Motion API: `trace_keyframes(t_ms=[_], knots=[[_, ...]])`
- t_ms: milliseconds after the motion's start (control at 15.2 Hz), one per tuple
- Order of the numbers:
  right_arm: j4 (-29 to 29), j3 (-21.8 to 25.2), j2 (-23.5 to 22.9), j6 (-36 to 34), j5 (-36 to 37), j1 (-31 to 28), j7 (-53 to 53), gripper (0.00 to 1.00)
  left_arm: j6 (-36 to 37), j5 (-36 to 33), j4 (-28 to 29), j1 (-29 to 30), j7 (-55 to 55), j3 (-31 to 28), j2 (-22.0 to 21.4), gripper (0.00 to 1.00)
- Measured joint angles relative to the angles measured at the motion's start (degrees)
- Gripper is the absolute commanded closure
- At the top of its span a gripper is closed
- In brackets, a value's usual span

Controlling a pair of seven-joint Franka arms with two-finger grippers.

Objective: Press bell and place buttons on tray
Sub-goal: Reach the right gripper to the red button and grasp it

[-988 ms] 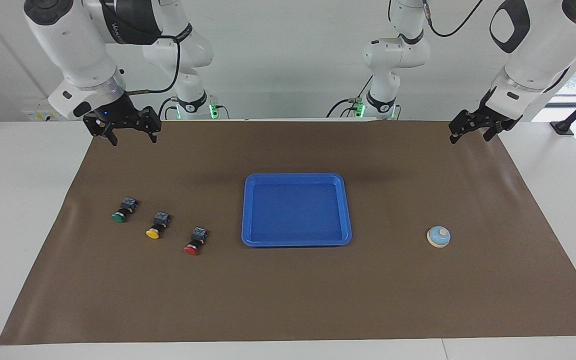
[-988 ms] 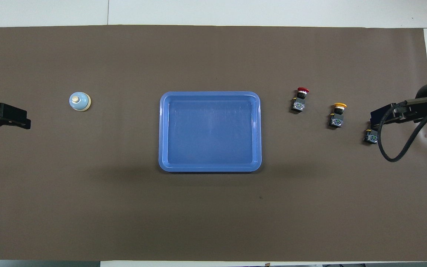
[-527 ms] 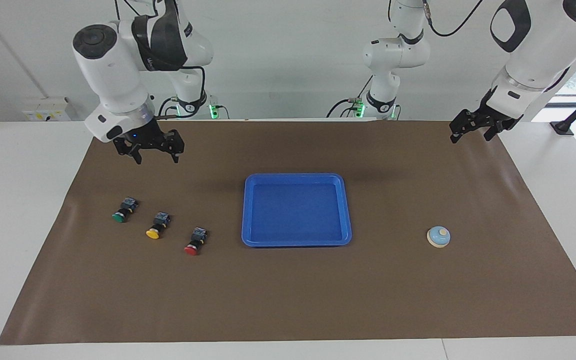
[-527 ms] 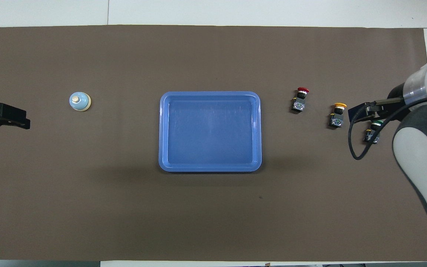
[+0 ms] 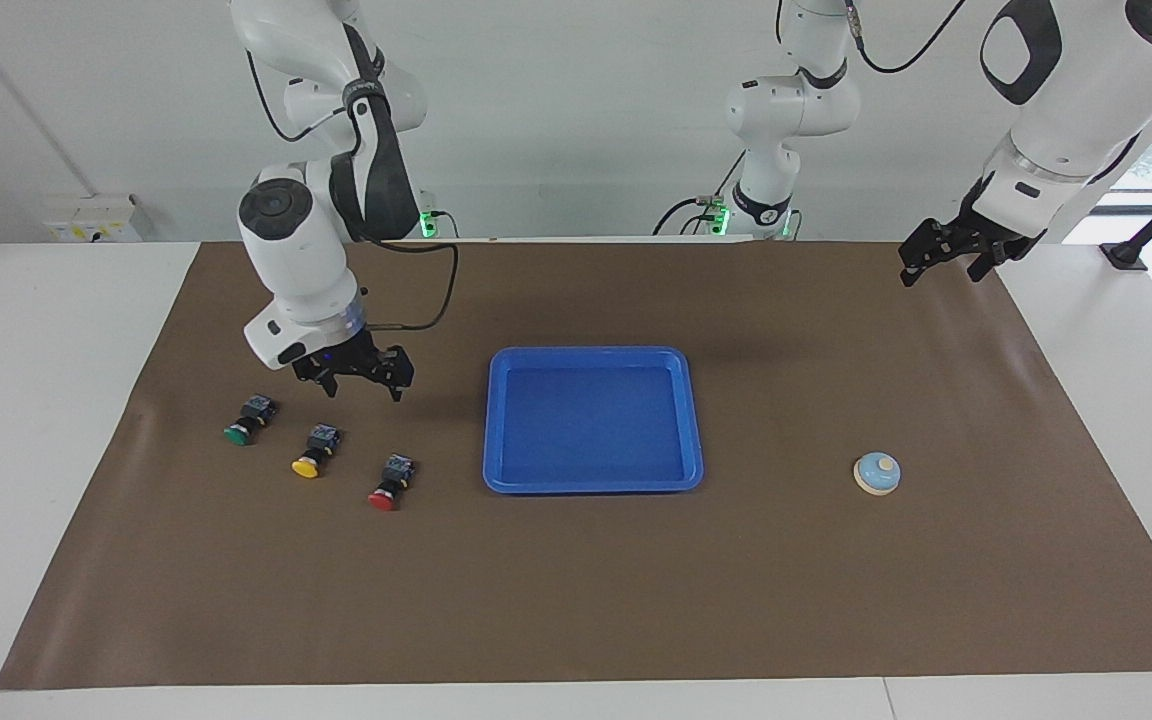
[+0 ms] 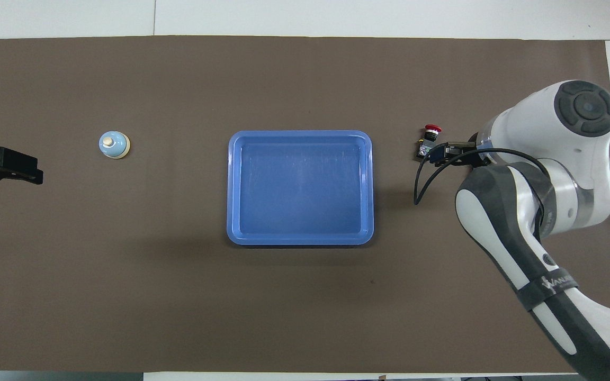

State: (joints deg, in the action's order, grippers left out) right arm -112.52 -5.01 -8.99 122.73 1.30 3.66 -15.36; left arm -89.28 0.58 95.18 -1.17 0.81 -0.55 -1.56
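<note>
Right claw (image 5: 364,383) hangs open over the counter (image 5: 576,600), above the 3 buttons (image 5: 318,449); tray (image 5: 593,484) beside them. Left claw (image 5: 946,262), open, waits well apart from the bell (image 5: 877,473).

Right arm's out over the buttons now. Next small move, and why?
Probably carry the right gripper on over the red button and lower it, fingers open. It hangs above the mat, holding nothing; all three buttons lie outside the tray. The left gripper waits.
</note>
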Motion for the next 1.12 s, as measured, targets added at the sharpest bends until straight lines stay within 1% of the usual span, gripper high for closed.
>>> trace_keyframes(t_ms=[329, 593, 856, 1120], knots=[[-1.5, 0.0, -3.4, 6.8, 0.0, 0.0, 0.0, 0.00, 0.0, 0.0, 0.0, 0.0, 0.0, 0.0, 0.0, 0.00], [-1.3, 0.0, -7.6, 12.4, 1.0, 0.0, 0.0, 0.00, 0.0, 0.0, 0.0, 0.0, 0.0, 0.0, 0.0, 0.00], [0.5, 0.1, -10.5, 14.8, 1.1, 0.0, 0.0, 0.00, 0.0, 0.0, 0.0, 0.0, 0.0, 0.0, 0.0, 0.00], [0.7, 0.1, -12.7, 18.1, 1.8, 0.0, 0.0, 0.00, 0.0, 0.0, 0.0, 0.0, 0.0, 0.0, 0.0, 0.00]])
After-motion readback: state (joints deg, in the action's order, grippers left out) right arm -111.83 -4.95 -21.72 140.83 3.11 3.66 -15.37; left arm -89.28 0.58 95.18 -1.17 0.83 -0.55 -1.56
